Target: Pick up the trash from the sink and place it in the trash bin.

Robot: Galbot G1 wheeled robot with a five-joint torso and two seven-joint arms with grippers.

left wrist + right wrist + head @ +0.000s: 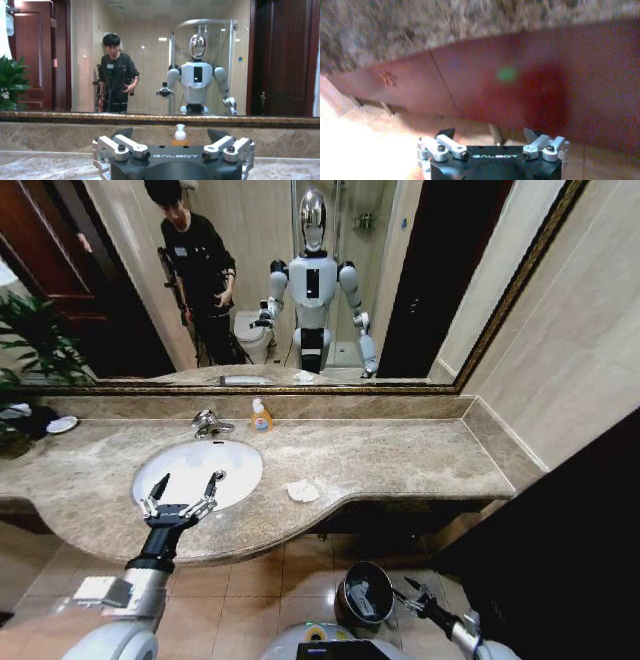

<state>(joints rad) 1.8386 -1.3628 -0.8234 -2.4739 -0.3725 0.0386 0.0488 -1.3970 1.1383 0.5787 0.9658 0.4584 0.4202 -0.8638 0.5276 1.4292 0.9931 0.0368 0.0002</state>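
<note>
Hovering spread-fingered, the left end effector [186,489] overhangs the sink [236,452]; tissue [302,492] lies beside it.

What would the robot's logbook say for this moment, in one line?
left gripper: open, over sink | right gripper: open, beside trash bin | tissue: on counter

A beige-brown marble desk [400,460] runs across the room, its near edge curved, with a low marble backsplash [360,406] at the far side. Above that hangs a wide mirror [400,280] in a dark gilt frame. Beige wall tiles [570,350] rise on the right. The floor [250,590] below is laid with tan tiles. A green plant [35,340] stands far left, beside a dark wooden door [32,52]. Reddish-brown cabinet panels [520,86] sit under the desk.
</note>
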